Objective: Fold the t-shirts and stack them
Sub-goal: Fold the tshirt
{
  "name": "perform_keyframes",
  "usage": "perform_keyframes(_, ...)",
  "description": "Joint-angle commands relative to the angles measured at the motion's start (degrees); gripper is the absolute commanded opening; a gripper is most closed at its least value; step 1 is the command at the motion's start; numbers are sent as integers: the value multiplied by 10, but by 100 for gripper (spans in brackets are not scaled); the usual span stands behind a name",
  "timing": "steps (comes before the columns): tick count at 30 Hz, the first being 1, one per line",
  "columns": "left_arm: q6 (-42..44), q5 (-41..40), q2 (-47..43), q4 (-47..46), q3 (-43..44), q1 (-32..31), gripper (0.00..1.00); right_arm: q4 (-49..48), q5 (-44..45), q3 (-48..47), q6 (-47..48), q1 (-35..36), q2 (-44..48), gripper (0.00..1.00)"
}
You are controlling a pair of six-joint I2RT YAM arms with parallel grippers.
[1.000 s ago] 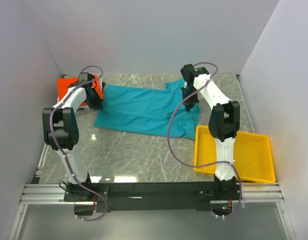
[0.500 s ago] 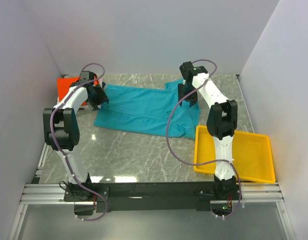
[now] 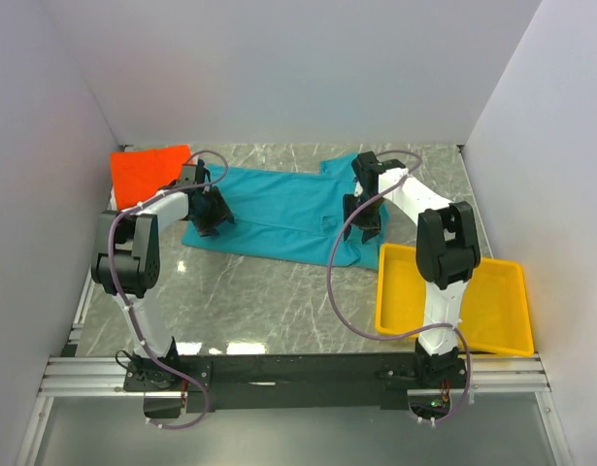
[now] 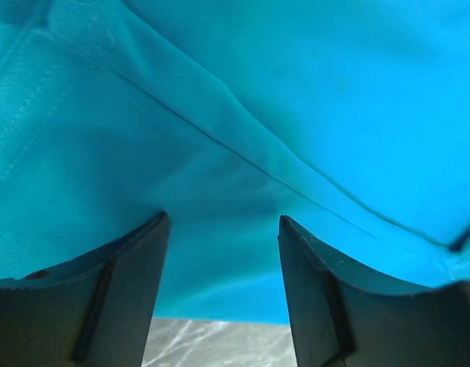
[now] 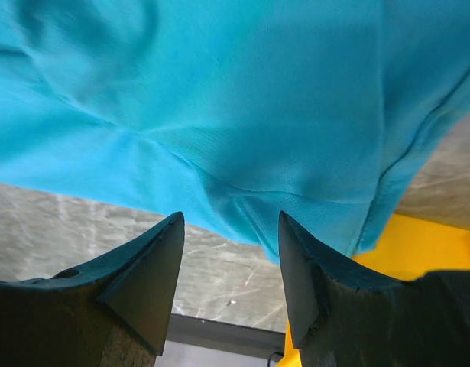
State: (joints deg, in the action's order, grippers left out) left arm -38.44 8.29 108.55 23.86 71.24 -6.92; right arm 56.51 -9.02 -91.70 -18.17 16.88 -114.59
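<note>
- A black mounting rail (image 3: 298,374) carrying both arm bases runs along the near edge of the grey-veined marble tabletop (image 3: 269,301).
- A shallow yellow rectangular plastic tray (image 3: 492,316) sits at the near right. Its far-left corner is just beside the lower right hem of the shirt.
- The turquoise cotton t-shirt (image 3: 279,209) lies spread widthways across the middle and far part of the table. It stretches between the two grippers, with a sleeve pointing towards the back wall on the right.
- The left gripper (image 4: 222,225) is at the shirt's left end. Its two dark fingers (image 4: 128,294) are parted over the turquoise cloth. The cloth lies on the surface, with a stitched seam running diagonally across it. A strip of marble shows underneath.
- The right gripper (image 5: 231,222) is at the shirt's right end, just beyond the tray. It is likewise part open over a bunched bit of the same fabric. The cloth lies on the table below the fingers (image 5: 143,290), with marble and a sliver of yellow tray visible below its edge.
- A flat folded orange garment (image 3: 148,172) lies at the far-left corner of the table, behind the left arm and near the shirt's left end. Whether the two cloths touch cannot be told.
</note>
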Motion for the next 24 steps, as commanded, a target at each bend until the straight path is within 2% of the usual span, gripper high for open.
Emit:
perform_keyframes(1, -4, 8, 4, -47, -29, 2, 66, -31, -19, 24, 1, 3, 21, 59)
perform_keyframes(14, -6, -81, -46, -24, -133, 5, 68, -74, -14, 172, -7, 3, 103, 60)
perform_keyframes(24, 1, -102, -98, -29, -222, 60, 69, -69, -14, 170, 5, 17, 67, 60)
